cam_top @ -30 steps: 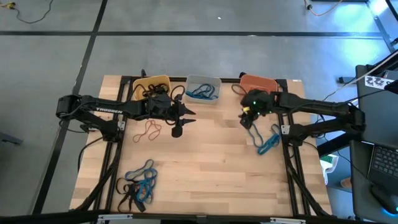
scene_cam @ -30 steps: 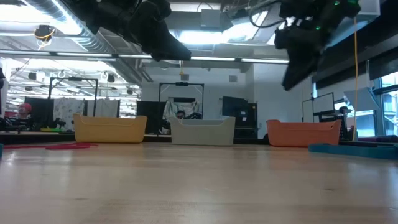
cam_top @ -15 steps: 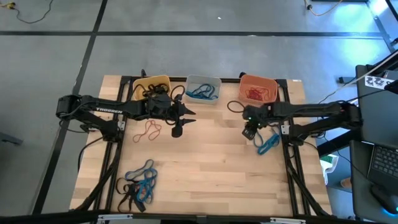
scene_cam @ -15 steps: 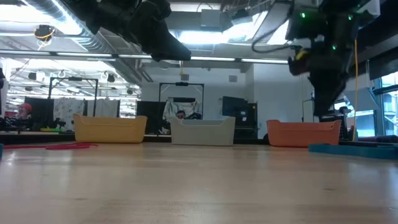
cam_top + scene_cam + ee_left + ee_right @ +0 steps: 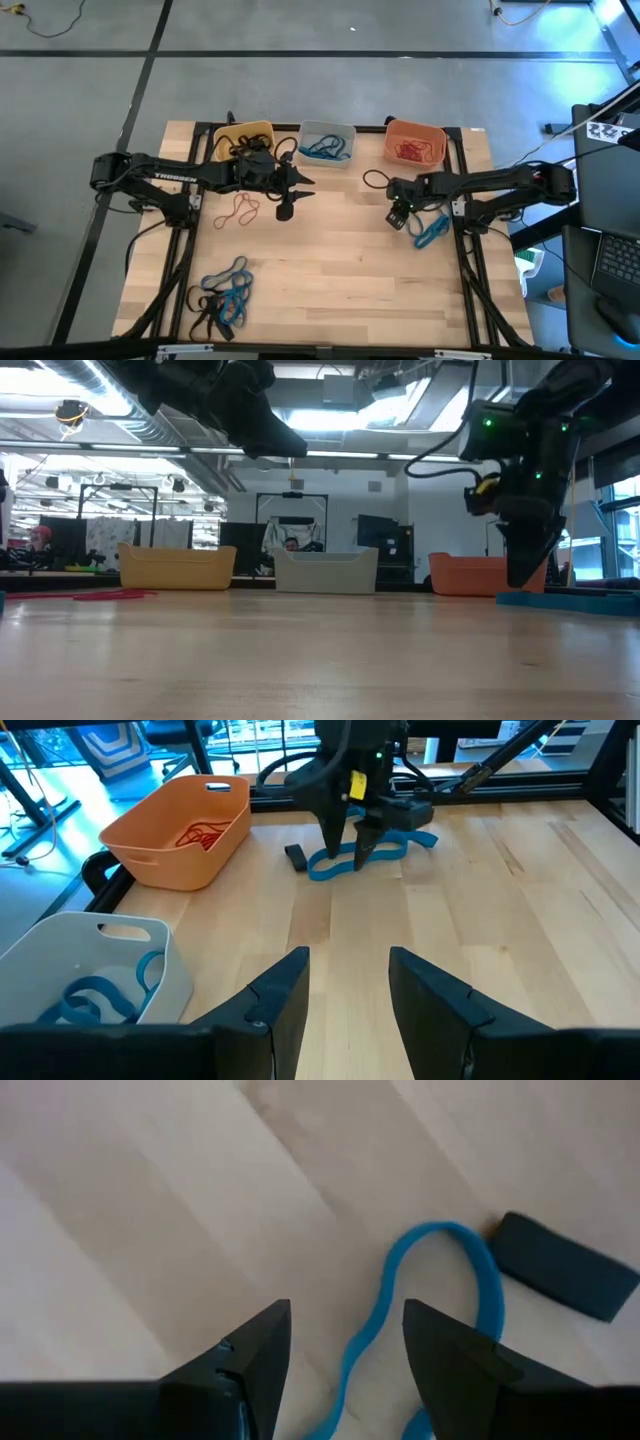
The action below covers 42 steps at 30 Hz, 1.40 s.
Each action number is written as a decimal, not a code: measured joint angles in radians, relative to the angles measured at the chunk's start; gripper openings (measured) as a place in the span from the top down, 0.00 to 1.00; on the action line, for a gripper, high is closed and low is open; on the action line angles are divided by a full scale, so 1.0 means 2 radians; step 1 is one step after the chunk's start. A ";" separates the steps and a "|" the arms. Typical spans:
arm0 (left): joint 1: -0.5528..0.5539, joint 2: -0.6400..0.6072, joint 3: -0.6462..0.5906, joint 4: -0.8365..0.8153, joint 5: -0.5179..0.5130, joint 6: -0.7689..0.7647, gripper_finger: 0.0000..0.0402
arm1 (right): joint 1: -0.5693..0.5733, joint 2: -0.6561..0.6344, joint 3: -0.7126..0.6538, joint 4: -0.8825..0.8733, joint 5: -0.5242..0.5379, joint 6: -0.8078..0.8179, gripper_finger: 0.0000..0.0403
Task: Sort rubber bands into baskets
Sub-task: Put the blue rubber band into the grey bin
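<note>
Three baskets stand along the far edge: yellow (image 5: 243, 140), pale grey (image 5: 327, 142) with blue rubber bands, and orange (image 5: 415, 143) with red ones. A small heap of blue rubber bands (image 5: 430, 230) lies on the table at the right. My right gripper (image 5: 398, 215) points steeply down just over it, open. One blue band (image 5: 365, 1340) lies between its fingertips, and I see no touch. My left gripper (image 5: 285, 195) hangs open above the table in front of the yellow and grey baskets, holding nothing.
A red band (image 5: 238, 208) lies on the table at the left. A mixed pile of blue and black bands (image 5: 222, 295) sits near the front left corner. A black piece lies next to the blue band.
My right gripper has come down toward the table from in front of the orange basket and tipped to point more steeply down over the blue bands. It has stayed open. The bands have not moved.
</note>
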<state>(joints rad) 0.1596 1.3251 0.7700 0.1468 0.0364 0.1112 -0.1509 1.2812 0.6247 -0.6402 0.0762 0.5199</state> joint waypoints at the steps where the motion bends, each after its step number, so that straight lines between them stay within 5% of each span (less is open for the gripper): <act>1: 0.000 0.000 0.000 0.000 0.000 0.000 0.66 | 0.000 0.005 -0.001 0.005 0.001 0.000 0.51; 11: 0.000 0.000 0.000 0.000 0.000 0.000 0.66 | 0.000 0.058 -0.003 0.021 0.045 -0.004 0.55; 22: 0.000 0.000 0.000 0.000 0.000 0.000 0.66 | 0.001 0.064 -0.001 0.026 0.027 -0.031 0.98; 42: 0.000 0.000 0.000 -0.001 0.000 0.000 0.66 | 0.000 0.029 0.094 0.006 0.049 -0.100 0.99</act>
<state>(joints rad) 0.1596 1.3251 0.7700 0.1448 0.0364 0.1116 -0.1501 1.3396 0.8133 -0.6282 0.1747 0.3205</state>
